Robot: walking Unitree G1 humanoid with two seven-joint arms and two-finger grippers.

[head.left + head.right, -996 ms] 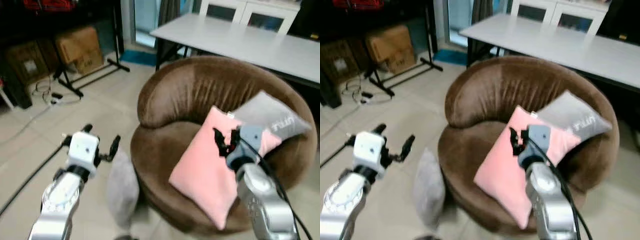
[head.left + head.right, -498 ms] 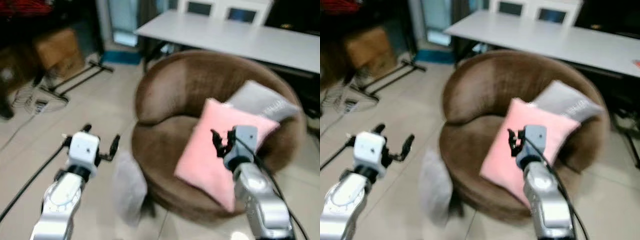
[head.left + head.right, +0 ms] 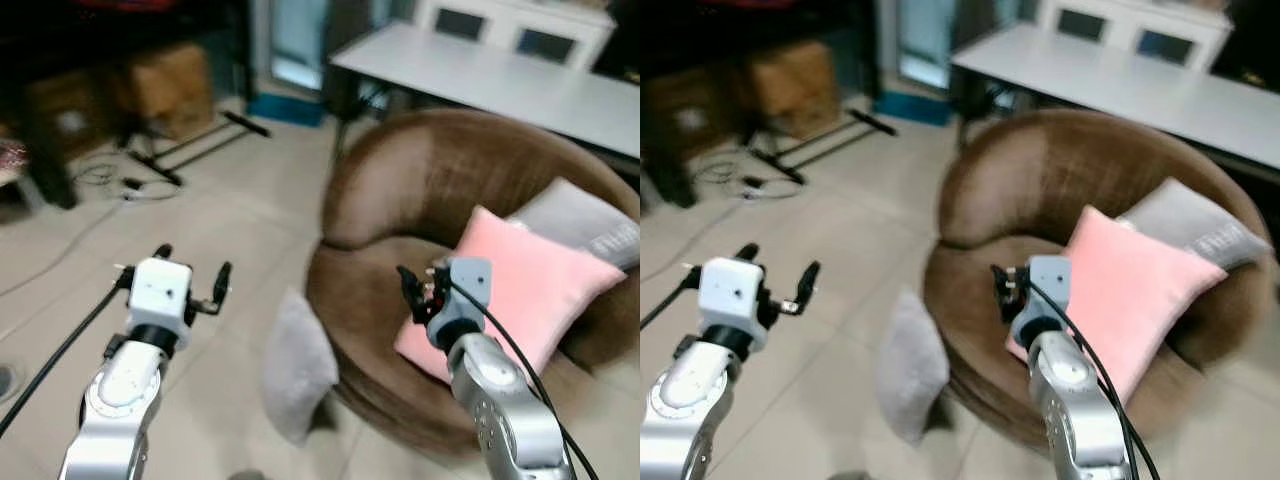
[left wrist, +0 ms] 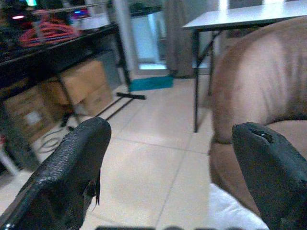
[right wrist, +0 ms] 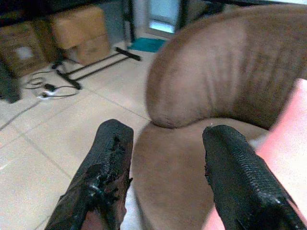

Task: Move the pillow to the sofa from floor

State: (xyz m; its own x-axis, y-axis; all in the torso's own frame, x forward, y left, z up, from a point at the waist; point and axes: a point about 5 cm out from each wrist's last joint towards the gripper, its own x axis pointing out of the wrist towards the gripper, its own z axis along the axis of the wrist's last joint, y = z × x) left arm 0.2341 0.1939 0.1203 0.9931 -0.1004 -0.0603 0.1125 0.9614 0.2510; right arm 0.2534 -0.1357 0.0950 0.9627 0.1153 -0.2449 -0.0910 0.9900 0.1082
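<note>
The grey pillow [image 3: 297, 365] stands on its edge on the floor [image 3: 200, 230], leaning against the front of the round brown sofa [image 3: 420, 190]; a pink pillow [image 3: 530, 290] and another grey one [image 3: 585, 225] already lie on the seat. The left end effector [image 3: 190, 272] hovers above the floor, to the left of the grey pillow and apart from it, its fingers spread wide and holding nothing; the right end effector [image 3: 1002, 290] is raised before the sofa seat, near the pink pillow, its fingers moderately apart and also empty.

In my judgement the main risk is a poor grasp: the pillow is soft and low, so the fingers may pinch only a fold of cover and it may slip out while being lifted; a reach from the side may also push it flat or under the sofa's curve. The right arm could brush the pink pillow and drag it off the seat.

The lower part of the grey pillow is blurred; in the left wrist view only a white corner [image 4: 235, 211] shows, probably this pillow; the sofa's right side is cut off; the white bench [image 3: 500, 80] behind is seen in part.
</note>
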